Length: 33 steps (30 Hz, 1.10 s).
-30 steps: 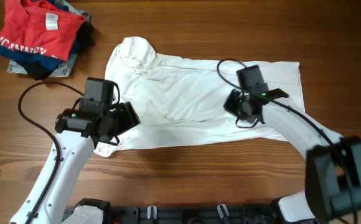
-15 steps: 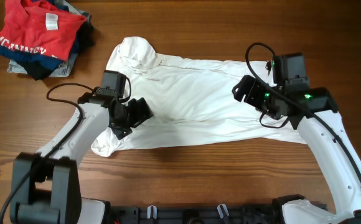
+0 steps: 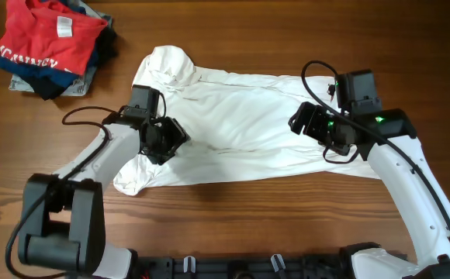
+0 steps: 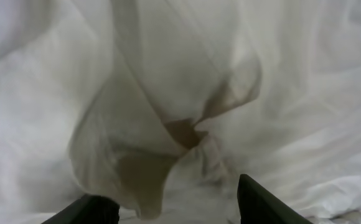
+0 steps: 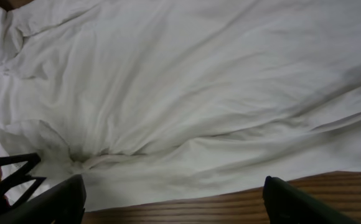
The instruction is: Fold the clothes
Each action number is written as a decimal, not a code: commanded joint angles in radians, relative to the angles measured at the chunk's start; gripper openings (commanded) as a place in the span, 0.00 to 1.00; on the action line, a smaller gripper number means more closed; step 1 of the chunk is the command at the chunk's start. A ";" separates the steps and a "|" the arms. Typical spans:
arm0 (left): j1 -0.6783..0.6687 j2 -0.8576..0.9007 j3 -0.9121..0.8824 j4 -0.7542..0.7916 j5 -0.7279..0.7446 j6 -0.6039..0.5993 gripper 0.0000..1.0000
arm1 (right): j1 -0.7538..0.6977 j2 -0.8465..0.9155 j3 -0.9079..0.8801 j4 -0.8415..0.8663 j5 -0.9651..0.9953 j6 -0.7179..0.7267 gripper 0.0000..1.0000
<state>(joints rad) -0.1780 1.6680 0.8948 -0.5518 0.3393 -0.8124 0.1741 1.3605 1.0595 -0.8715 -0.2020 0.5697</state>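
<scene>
The white shirt (image 3: pixel 240 116) lies spread and wrinkled across the middle of the table, its collar (image 3: pixel 171 66) at the far left. My left gripper (image 3: pixel 169 139) is down on the shirt's left part. In the left wrist view a raised fold of the shirt (image 4: pixel 168 74) sits loose between the left gripper's (image 4: pixel 174 208) parted jaws, so it is open. My right gripper (image 3: pixel 309 124) hovers over the shirt's right part. Seen from the right wrist, the right gripper (image 5: pixel 174 202) is wide open above the shirt's (image 5: pixel 199 74) near edge and holds nothing.
A pile of clothes topped by a red T-shirt (image 3: pixel 46 39) with white lettering sits at the far left corner, with navy and grey garments (image 3: pixel 101 50) under it. Bare wooden table (image 3: pixel 287 225) runs along the front. Cables loop off both arms.
The left gripper moved from the shirt's front left edge inward onto the cloth and narrowed. The right gripper let go, opened wide and drew back to the right.
</scene>
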 commanded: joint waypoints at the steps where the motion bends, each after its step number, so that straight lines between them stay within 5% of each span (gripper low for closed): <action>1: -0.007 0.045 0.009 -0.003 0.004 -0.033 0.57 | 0.002 0.008 -0.007 -0.006 -0.009 -0.021 0.92; 10: -0.007 0.037 0.043 0.019 0.001 -0.033 0.04 | 0.002 0.008 -0.007 -0.005 -0.008 -0.024 0.91; 20: -0.007 0.038 0.057 0.249 -0.143 -0.034 0.04 | 0.002 0.008 -0.007 0.000 -0.004 0.009 0.86; 21: -0.007 0.038 0.057 0.274 -0.143 -0.034 0.18 | 0.002 0.008 -0.007 0.000 0.000 0.008 0.86; 22: -0.007 0.038 0.058 0.279 -0.143 -0.033 0.61 | 0.002 0.008 -0.007 -0.001 0.003 0.006 0.86; 23: -0.007 0.038 0.058 0.280 -0.143 -0.033 0.82 | 0.002 0.008 -0.007 -0.002 0.011 0.006 0.87; 24: -0.007 0.037 0.058 0.274 -0.142 -0.025 0.93 | 0.002 0.008 -0.007 -0.005 0.033 0.006 0.88; 25: -0.007 0.034 0.058 0.252 -0.139 -0.017 1.00 | 0.002 0.008 -0.007 -0.012 0.068 0.006 0.90; 29: -0.003 -0.008 0.058 0.090 -0.143 0.029 1.00 | -0.014 0.008 -0.007 -0.098 0.272 0.066 0.91; 33: 0.044 -0.070 0.058 -0.141 -0.169 0.103 1.00 | -0.163 0.010 -0.032 -0.132 0.233 -0.003 0.75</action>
<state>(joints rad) -0.1696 1.6566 0.9447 -0.6136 0.2016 -0.7918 0.1001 1.3617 1.0531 -1.0035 0.0090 0.6067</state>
